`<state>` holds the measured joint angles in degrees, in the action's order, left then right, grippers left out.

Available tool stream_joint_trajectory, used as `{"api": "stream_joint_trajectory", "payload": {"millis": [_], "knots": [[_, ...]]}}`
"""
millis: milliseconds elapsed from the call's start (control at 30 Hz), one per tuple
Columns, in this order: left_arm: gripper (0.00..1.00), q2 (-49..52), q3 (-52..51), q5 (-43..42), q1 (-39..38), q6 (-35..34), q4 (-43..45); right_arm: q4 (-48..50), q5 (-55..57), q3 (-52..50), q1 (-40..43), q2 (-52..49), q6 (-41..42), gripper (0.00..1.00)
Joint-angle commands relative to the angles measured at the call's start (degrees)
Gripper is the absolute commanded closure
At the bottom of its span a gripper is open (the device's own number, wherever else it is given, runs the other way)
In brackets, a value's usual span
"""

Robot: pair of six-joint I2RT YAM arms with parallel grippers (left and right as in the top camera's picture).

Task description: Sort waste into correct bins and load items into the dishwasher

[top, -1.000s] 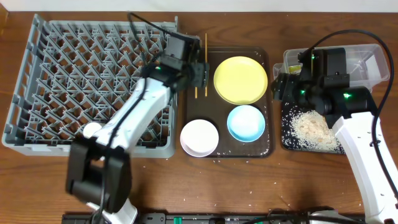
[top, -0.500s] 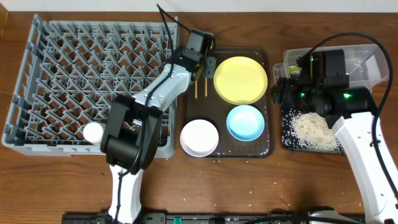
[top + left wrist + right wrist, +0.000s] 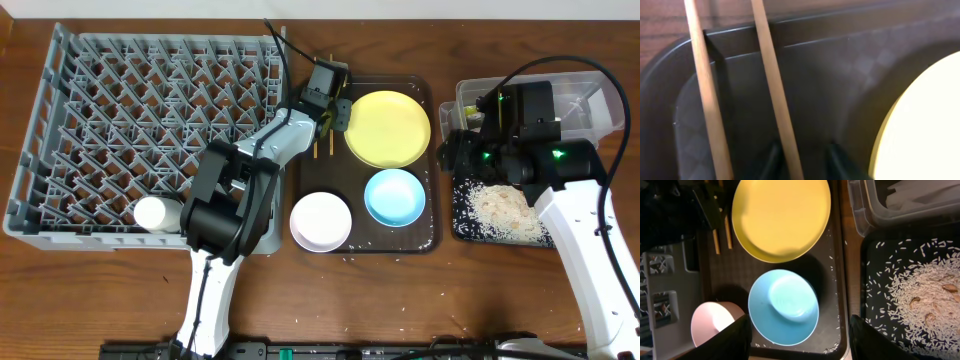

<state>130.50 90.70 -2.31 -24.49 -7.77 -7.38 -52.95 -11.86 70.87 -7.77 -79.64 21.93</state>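
Note:
Two wooden chopsticks lie on the brown serving tray at its top left corner; they also show in the overhead view. My left gripper is open, its fingers straddling the right chopstick; overhead it sits beside the yellow plate. My right gripper is open and empty, held to the right of the light blue bowl. The white bowl stands left of the blue bowl. The white cup lies in the grey dish rack. The wrapper is not in view.
The clear tub at the back right holds a white napkin. The black tray in front of it holds a heap of rice. Loose rice grains lie on the brown tray's front edge and on the table.
My left arm has swung right but is still partly over the rack, and its gripper now sits down over the chopsticks. The right arm has barely moved.

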Motion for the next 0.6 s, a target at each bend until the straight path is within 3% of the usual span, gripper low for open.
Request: {"api": "stream_joint_trajectory", "payload": {"millis": [0,67,200,567], "knots": [[0.80,0.98,1.05,0.42,-0.42,-0.48,-1.38,-0.31,-0.26,0.20,0.20,0.13,0.33,0.41],[0.85,0.42,1.05,0.42,-0.46,-0.48,-2.08,-0.50,-0.26,0.20,0.20,0.13,0.33,0.42],[0.87,-2.45,1.07,0.42,-0.46,-0.48,-4.33,-0.79,-0.37,0.20,0.20,0.13,0.33,0.42],[0.92,-22.51,1.05,0.39,0.68,-0.55,-17.51,-1.33,-0.46,0.20,0.20,0.13,0.33,0.42]]}}
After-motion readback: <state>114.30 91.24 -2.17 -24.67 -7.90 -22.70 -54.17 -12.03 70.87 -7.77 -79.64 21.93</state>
